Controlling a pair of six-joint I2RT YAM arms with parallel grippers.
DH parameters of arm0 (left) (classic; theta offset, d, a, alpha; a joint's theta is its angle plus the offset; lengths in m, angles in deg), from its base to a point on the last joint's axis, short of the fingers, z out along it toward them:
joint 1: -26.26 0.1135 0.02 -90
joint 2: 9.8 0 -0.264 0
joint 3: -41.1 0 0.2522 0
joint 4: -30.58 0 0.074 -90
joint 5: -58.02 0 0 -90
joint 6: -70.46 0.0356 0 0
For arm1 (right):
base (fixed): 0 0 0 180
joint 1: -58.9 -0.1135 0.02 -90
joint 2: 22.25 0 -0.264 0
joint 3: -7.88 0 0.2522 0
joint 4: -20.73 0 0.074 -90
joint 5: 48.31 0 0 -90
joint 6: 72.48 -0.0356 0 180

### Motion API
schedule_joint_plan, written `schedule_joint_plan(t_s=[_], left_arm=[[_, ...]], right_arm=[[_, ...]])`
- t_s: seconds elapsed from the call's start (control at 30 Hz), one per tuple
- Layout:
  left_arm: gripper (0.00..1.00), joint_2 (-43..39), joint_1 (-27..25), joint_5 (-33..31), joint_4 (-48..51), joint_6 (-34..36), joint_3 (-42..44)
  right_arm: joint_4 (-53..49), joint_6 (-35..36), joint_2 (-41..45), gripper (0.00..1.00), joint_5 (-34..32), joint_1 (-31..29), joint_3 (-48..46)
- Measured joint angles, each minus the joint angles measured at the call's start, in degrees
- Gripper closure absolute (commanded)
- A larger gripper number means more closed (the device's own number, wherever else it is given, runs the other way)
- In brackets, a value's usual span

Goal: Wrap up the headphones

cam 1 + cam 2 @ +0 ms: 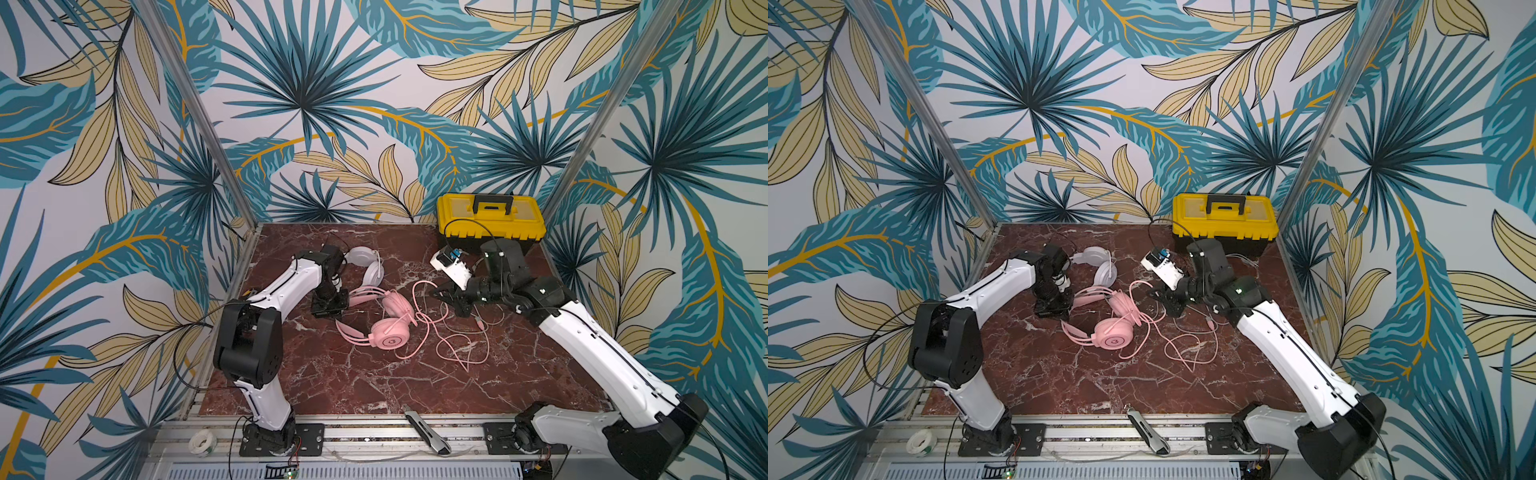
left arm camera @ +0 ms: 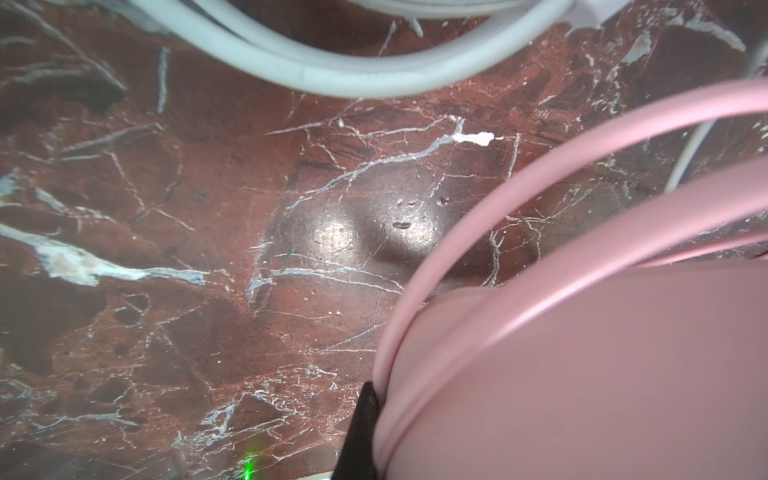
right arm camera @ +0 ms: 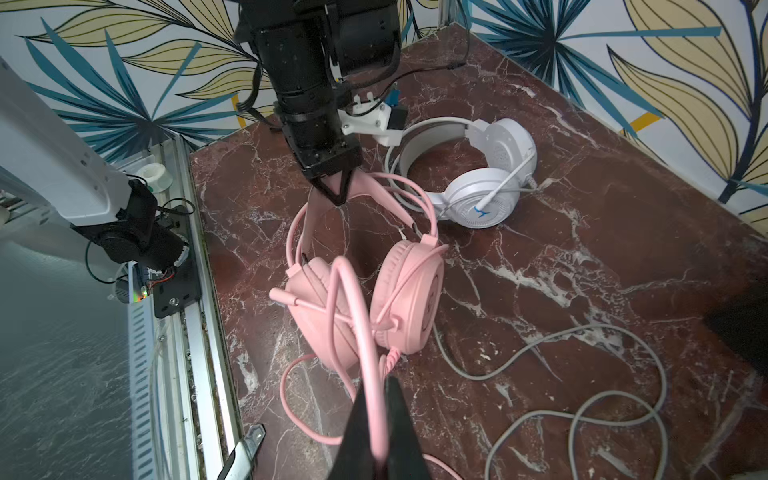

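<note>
The pink headphones (image 1: 390, 328) (image 1: 1113, 328) (image 3: 365, 299) lie mid-table, earcups on the marble and headband toward the left arm. My left gripper (image 1: 331, 311) (image 3: 338, 200) points down and is shut on the pink headband (image 2: 582, 374); one black finger (image 2: 362, 428) shows against it in the left wrist view. My right gripper (image 1: 435, 294) (image 3: 375, 384) is shut on the pink cable (image 3: 353, 316), which runs up from the earcups between its fingers. More pink cable (image 1: 453, 345) loops loose on the table. The white headphones (image 1: 370, 266) (image 3: 486, 183) lie behind the pink pair.
A yellow toolbox (image 1: 490, 220) stands at the back right, behind the right arm. A grey-white cable (image 3: 582, 374) snakes over the marble table (image 1: 353, 382). A utility knife (image 1: 428, 434) and a tape roll (image 1: 201, 442) rest on the front rail.
</note>
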State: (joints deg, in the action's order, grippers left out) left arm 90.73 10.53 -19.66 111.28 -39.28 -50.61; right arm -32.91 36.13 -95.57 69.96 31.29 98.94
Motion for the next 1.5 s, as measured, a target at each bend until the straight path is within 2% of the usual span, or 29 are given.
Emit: schedule_joint_plan(t_s=[0.23,0.4,0.63,0.97,1.23,1.37,1.5], left_arm=[[1.00,0.17,-0.81,-1.38,0.00,1.03,0.00],[1.00,1.36,-1.51,-2.34,0.17,1.38,-0.92],[1.00,4.13,-4.02,-2.99,0.00,1.57,-3.23],[1.00,6.29,-5.84,-3.17,-0.09,1.18,-7.56],[1.00,7.65,-5.88,-2.38,-1.70,-2.84,-9.79],[1.00,7.82,-5.79,-2.54,-2.73,-5.33,-10.49],[1.00,7.54,-4.61,-4.09,-2.91,-7.32,-10.36]], right_arm=[[-9.14,6.21,-9.33,1.00,0.07,1.44,16.24],[-15.91,10.05,-12.17,1.00,0.66,1.44,24.06],[-18.71,10.51,-15.63,1.00,7.98,1.49,30.84],[-20.28,10.38,-21.59,1.00,16.59,1.49,35.93],[-28.70,14.86,-22.60,1.00,21.27,1.44,36.35],[-29.79,15.45,-21.27,1.00,20.39,1.42,33.83],[-27.39,11.47,-15.15,1.00,13.22,1.86,24.98]])
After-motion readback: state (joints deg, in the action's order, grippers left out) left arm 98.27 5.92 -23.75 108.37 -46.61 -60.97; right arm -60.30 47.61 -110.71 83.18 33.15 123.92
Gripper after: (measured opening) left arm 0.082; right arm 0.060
